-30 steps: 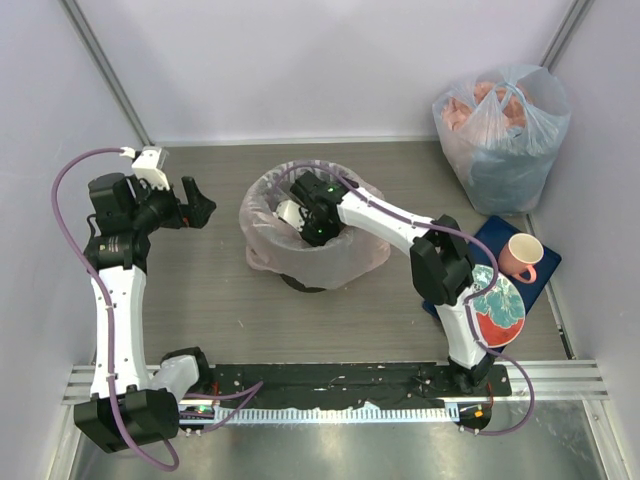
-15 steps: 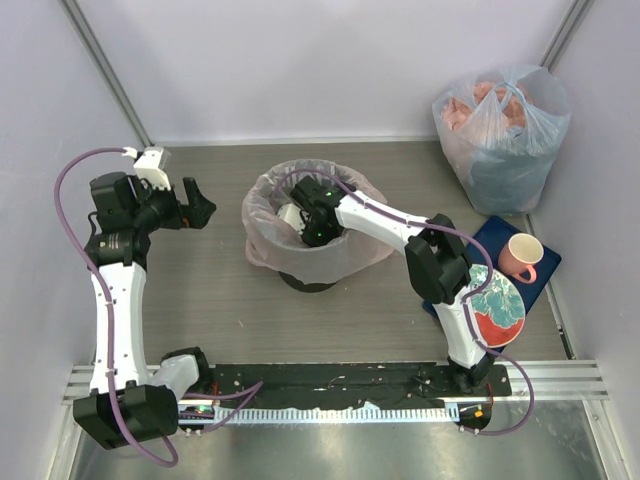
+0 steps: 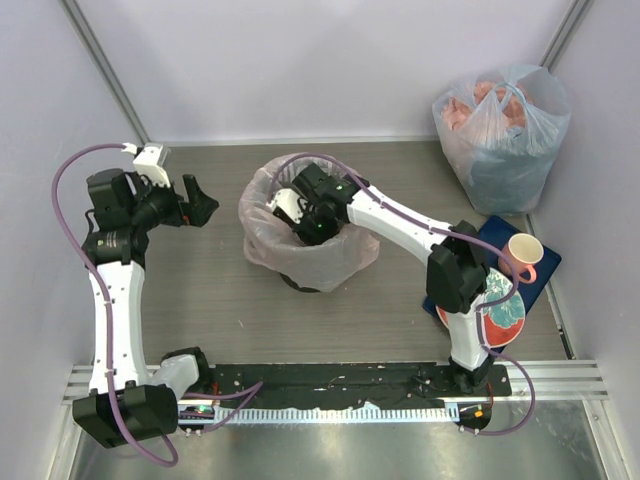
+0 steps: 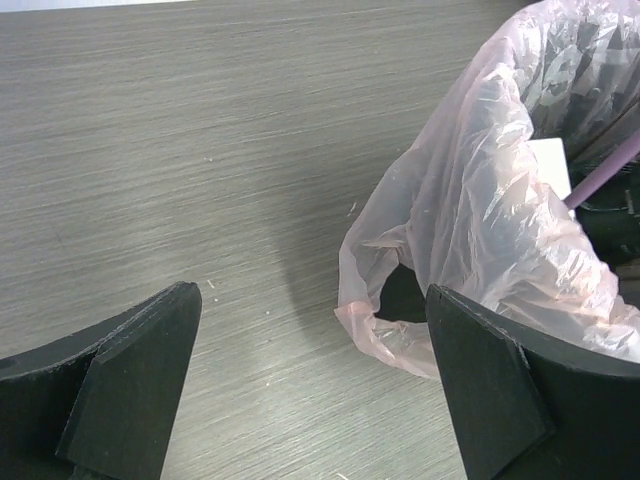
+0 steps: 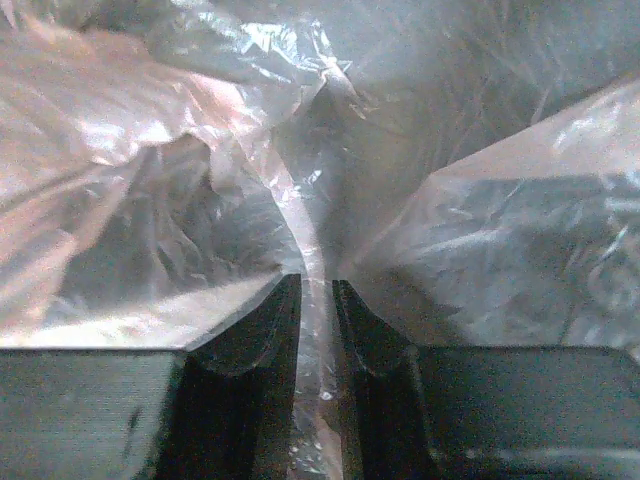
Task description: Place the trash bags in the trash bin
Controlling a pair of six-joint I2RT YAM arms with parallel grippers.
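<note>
The bin stands upright near the middle of the table, mouth facing up. The pink bag lines it. The bag's long axis runs straight up and down with the bin's, and its open end is at the top. Its hem is folded out over the rim all the way round and hangs as a crinkled skirt down the outside. In the left wrist view the skirt sags low, and a dark patch of the bin shows under a lifted fold.

Bare table lies on the bin's left, between it and the left gripper, which hangs apart from the bag. Its fingers are spread as wide as they go, with nothing between them. The near side is open down to the rail at the arm bases, and a strip of bare table runs to the back wall.

The right side is tighter. A full knotted bag fills the far corner. A blue mat with a cup and a plate sits against the right edge.

The right gripper reaches down inside the bin's mouth. Its fingers are pressed nearly together, pinching a thin fold of the bag's film.
</note>
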